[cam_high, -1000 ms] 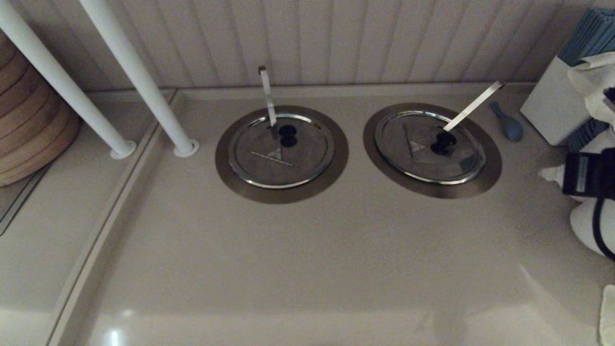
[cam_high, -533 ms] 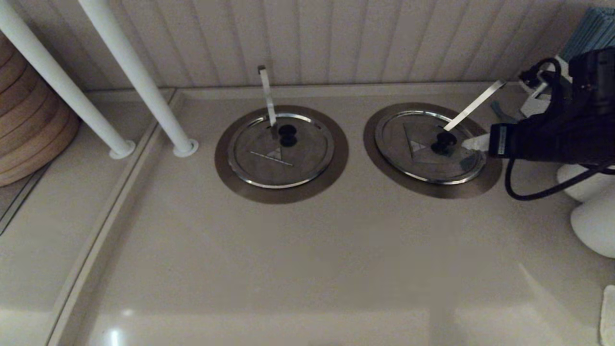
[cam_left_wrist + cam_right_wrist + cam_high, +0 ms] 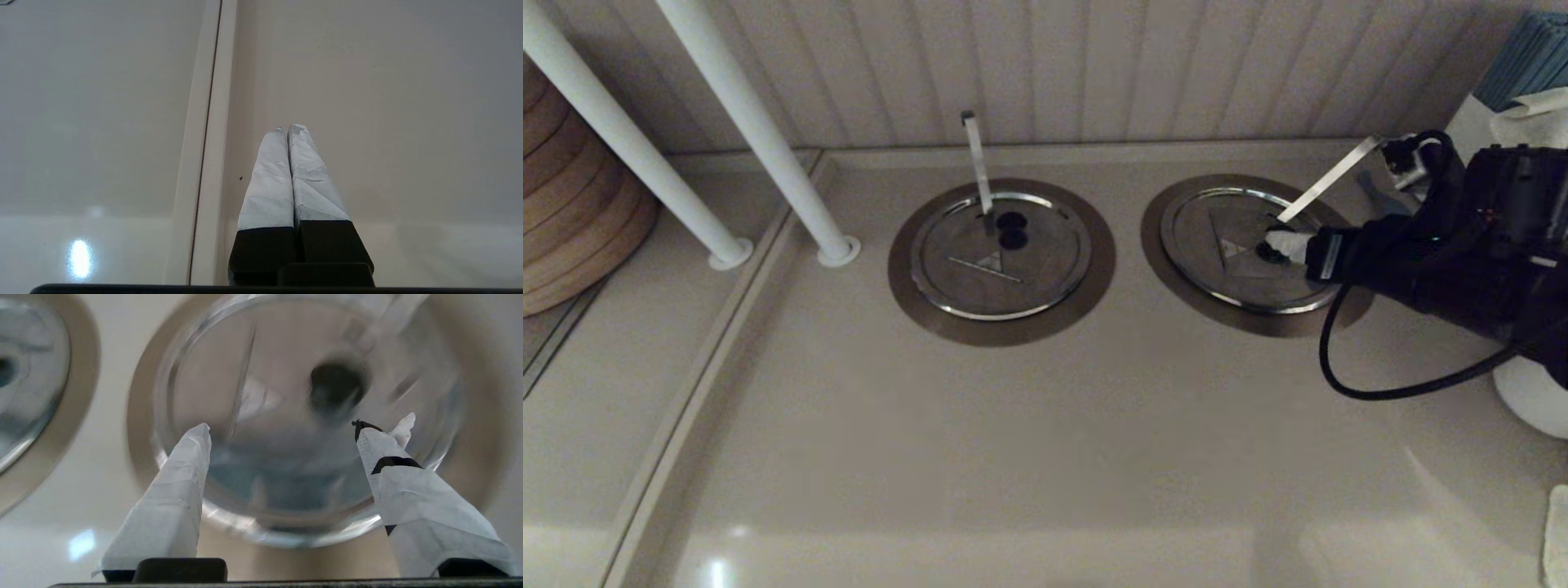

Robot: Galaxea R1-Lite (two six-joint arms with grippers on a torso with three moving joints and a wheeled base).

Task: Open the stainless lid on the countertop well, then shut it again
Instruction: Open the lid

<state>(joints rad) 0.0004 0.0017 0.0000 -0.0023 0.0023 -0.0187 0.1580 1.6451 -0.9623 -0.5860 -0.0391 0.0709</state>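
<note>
The stainless lid (image 3: 1225,245) lies flat on the right-hand countertop well, whose dull collar (image 3: 1153,245) rings it. A diagonal flat strip (image 3: 1327,180) slants up from its black knob (image 3: 1267,251). My right gripper (image 3: 1286,243) reaches in from the right, just above the lid at the knob. In the right wrist view the lid (image 3: 286,396) fills the frame and the knob (image 3: 337,388) lies just beyond the gripper (image 3: 304,426), which is open and holds nothing. My left gripper (image 3: 291,128) hangs shut over bare counter, out of the head view.
A twin lid (image 3: 1001,255) with a near-vertical strip (image 3: 977,163) sits to the left. Two white poles (image 3: 760,131) and stacked wooden rounds (image 3: 572,237) stand at far left. A white box (image 3: 1470,122) and a white rounded object (image 3: 1531,400) crowd the right edge.
My right arm has swung in from the right edge and moved left over the lid, bringing its fingertips up to the knob. The lid has not moved.
</note>
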